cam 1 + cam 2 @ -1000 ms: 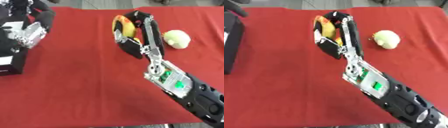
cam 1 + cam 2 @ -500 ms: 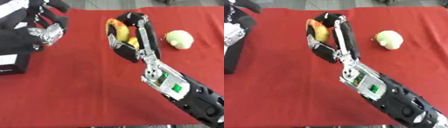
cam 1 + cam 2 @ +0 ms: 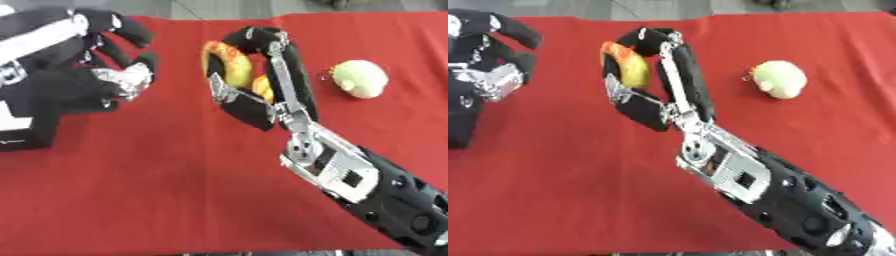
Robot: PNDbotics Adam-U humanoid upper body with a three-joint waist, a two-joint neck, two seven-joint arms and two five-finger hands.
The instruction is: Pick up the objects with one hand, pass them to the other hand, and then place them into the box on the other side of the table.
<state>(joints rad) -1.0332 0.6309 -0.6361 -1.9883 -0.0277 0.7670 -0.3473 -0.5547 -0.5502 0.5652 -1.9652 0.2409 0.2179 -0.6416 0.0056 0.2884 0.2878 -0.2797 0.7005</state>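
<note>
My right hand (image 3: pixel 262 85) is curled round a yellow and red-orange fruit-like object (image 3: pixel 227 67), holding it above the red table cloth (image 3: pixel 157 190) near the far middle. My left hand (image 3: pixel 96 70) hovers to its left with fingers spread and relaxed, a short gap away from the object. A pale green round object (image 3: pixel 360 78) lies on the cloth at the far right. A black box (image 3: pixel 22 135) with a white label sits at the left edge, partly behind my left hand.
The red cloth's near edge (image 3: pixel 219 250) runs along the bottom of the view. My right forearm (image 3: pixel 376 190) crosses the lower right part of the table.
My right hand has carried the yellow and red object leftward. My left hand has come in from the left toward it, and the gap between them has shrunk.
</note>
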